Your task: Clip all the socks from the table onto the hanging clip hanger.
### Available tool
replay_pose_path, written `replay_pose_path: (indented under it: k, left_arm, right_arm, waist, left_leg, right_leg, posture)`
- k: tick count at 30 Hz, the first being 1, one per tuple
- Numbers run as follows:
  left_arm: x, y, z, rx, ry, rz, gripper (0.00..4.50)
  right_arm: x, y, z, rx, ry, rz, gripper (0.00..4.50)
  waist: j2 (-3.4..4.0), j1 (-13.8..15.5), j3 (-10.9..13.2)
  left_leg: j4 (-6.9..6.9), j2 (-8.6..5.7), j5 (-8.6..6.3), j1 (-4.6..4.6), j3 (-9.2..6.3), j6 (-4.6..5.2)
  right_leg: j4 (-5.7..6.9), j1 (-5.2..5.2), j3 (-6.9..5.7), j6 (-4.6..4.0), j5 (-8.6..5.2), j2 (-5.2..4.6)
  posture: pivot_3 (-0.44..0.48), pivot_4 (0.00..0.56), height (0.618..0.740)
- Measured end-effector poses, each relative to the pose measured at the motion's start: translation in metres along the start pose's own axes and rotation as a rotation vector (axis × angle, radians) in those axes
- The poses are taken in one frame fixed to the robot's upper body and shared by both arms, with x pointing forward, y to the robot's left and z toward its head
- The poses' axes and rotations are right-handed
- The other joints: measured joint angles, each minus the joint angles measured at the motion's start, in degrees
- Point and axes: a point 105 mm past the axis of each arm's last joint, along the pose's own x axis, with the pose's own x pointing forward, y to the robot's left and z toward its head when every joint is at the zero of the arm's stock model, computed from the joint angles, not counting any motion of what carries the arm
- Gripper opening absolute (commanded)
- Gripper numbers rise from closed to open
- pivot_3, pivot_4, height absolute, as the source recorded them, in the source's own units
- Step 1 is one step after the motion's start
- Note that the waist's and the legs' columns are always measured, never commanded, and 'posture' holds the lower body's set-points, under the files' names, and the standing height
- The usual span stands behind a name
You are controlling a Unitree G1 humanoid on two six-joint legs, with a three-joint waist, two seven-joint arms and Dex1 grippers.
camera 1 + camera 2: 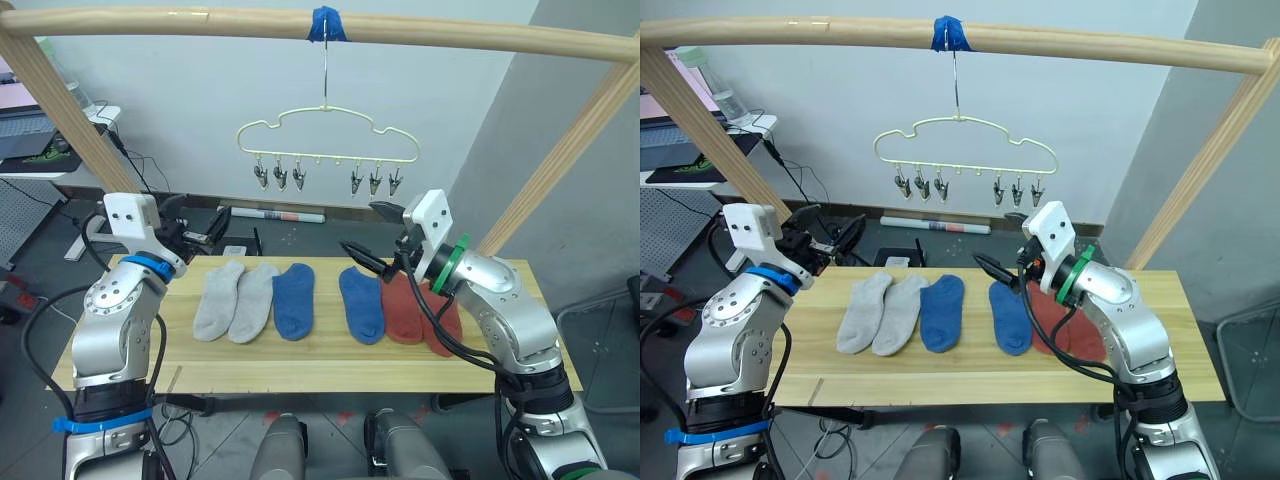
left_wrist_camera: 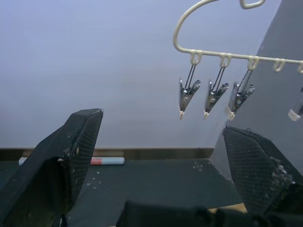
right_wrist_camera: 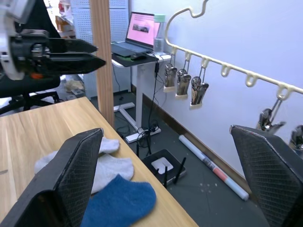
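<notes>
Both grippers, left (image 1: 195,228) and right (image 1: 372,238), hover spread and empty; your six socks (image 1: 293,298) lie limp on the table (image 1: 300,365). Pinch one by its cuff; soft fabric droops.

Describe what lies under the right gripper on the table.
Under the right gripper lie a blue sock and two rust red socks on the table. The arm covers part of the red socks, so their full outlines cannot be seen.
</notes>
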Motion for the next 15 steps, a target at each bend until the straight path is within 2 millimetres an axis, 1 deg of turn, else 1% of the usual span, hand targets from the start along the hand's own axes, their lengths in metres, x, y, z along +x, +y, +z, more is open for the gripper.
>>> replay_pose_path:
  k: [1, 4, 6, 8, 9, 12, 15]
  left_arm:
    - [0.005, -0.003, -0.001, -0.008, 0.001, -0.009, 4.48]
    - [0.018, -0.008, -0.004, -0.037, -0.012, -0.019, 3.93]
    - [0.023, -0.009, -0.004, -0.052, -0.024, -0.020, 3.34]
    - [0.025, -0.008, -0.006, -0.051, -0.025, -0.021, 2.79]
    - [0.027, -0.009, -0.007, -0.043, -0.021, -0.024, 2.59]
    - [0.032, -0.010, -0.010, -0.040, -0.012, -0.025, 2.59]
    - [0.043, -0.012, -0.013, -0.042, -0.012, -0.031, 2.59]
  right_arm:
    - [0.003, 0.003, 0.003, -0.001, -0.017, 0.012, 4.50]
    - [0.011, 0.009, 0.015, -0.032, -0.060, 0.042, 4.50]
    - [0.013, 0.012, 0.018, -0.037, -0.074, 0.053, 4.50]
    - [0.014, 0.012, 0.016, -0.032, -0.072, 0.054, 4.50]
    - [0.014, 0.012, 0.016, -0.030, -0.072, 0.053, 4.50]
    - [0.017, 0.014, 0.018, -0.029, -0.078, 0.060, 4.50]
    - [0.024, 0.015, 0.018, -0.034, -0.092, 0.050, 4.50]
  waist:
    - [0.01, -0.05, 0.15]
    - [0.00, -0.31, 0.54]
    - [-0.08, -0.52, 0.73]
    - [-0.11, -0.79, 0.90]
    - [-0.12, -0.97, 1.08]
    - [-0.12, -1.34, 1.54]
    - [-0.13, -1.46, 1.68]
  left_leg:
    - [0.00, 0.00, 0.00, 0.00, -0.01, 0.00]
    - [0.01, 0.00, 0.00, 0.00, 0.00, 0.00]
    - [0.00, 0.01, 0.00, 0.00, -0.02, 0.00]
    - [-0.01, 0.01, 0.00, -0.03, -0.04, 0.00]
    - [0.00, 0.01, 0.00, -0.02, -0.04, 0.00]
    - [0.02, 0.01, 0.00, -0.04, -0.05, 0.00]
    - [0.02, 0.02, 0.00, -0.03, -0.07, 0.00]
  right_leg:
    - [0.00, 0.00, 0.00, 0.00, 0.00, 0.00]
    - [0.00, 0.00, 0.00, 0.02, 0.01, 0.00]
    - [0.00, 0.00, -0.01, 0.02, 0.01, 0.00]
    - [-0.01, -0.01, -0.02, 0.01, 0.01, 0.00]
    - [0.00, 0.00, -0.02, 0.02, 0.01, -0.01]
    - [0.02, -0.02, -0.03, 0.02, 0.02, -0.01]
    - [0.04, -0.02, -0.06, 0.03, 0.02, 0.01]
  posture:
    - [-0.006, 0.238, 0.740]
    - [-0.019, 0.245, 0.740]
    - [-0.019, 0.245, 0.740]
    - [-0.039, 0.255, 0.740]
    - [-0.039, 0.255, 0.740]
    - [-0.043, 0.264, 0.740]
    - [-0.046, 0.269, 0.740]
